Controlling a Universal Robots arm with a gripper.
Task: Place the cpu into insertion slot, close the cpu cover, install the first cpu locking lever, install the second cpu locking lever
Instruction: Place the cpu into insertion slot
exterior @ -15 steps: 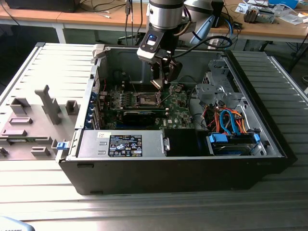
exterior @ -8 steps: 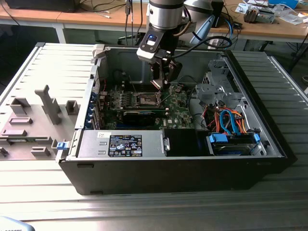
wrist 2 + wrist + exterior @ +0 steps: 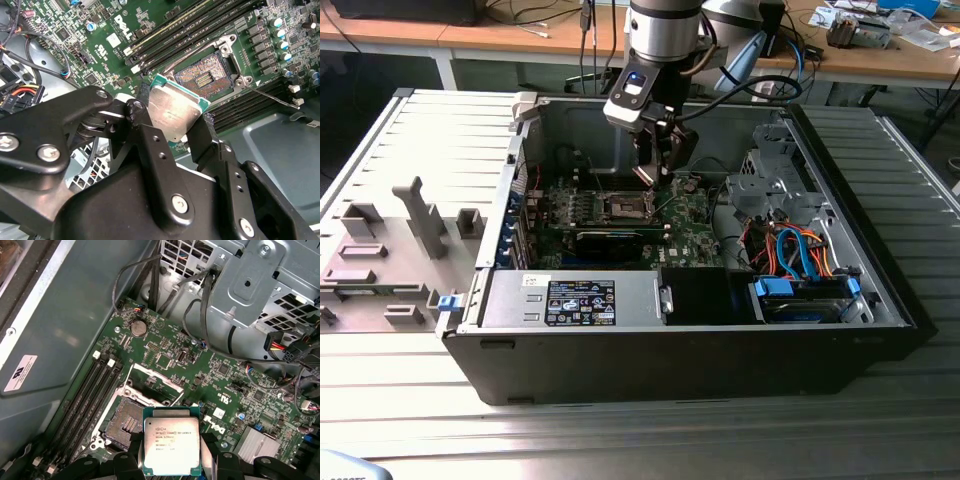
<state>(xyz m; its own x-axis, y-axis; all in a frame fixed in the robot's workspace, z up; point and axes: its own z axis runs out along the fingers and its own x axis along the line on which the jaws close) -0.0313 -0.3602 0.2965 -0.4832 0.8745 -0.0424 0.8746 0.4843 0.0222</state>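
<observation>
My gripper (image 3: 658,172) hangs inside the open computer case, over the green motherboard (image 3: 695,235). It is shut on the cpu (image 3: 171,444), a flat square chip with a silver-grey top, held by two opposite edges between black fingers (image 3: 131,452). In the second wrist view the cpu (image 3: 175,112) sits tilted between the fingers (image 3: 150,145), a little short of the insertion slot (image 3: 205,75). The slot's contact field is bare in both wrist views, with the insertion slot (image 3: 126,422) beside the chip. The cpu cover (image 3: 154,376) stands swung open off the slot. A thin metal lever (image 3: 272,97) juts out beside it.
Long black memory slots (image 3: 87,405) run along the socket. Cable bundles (image 3: 210,315) and a grey drive cage (image 3: 260,280) rise close by. The case walls (image 3: 560,130) surround the board, with orange and blue cables (image 3: 798,255) at the exterior view's right. A power supply (image 3: 575,300) lines the front.
</observation>
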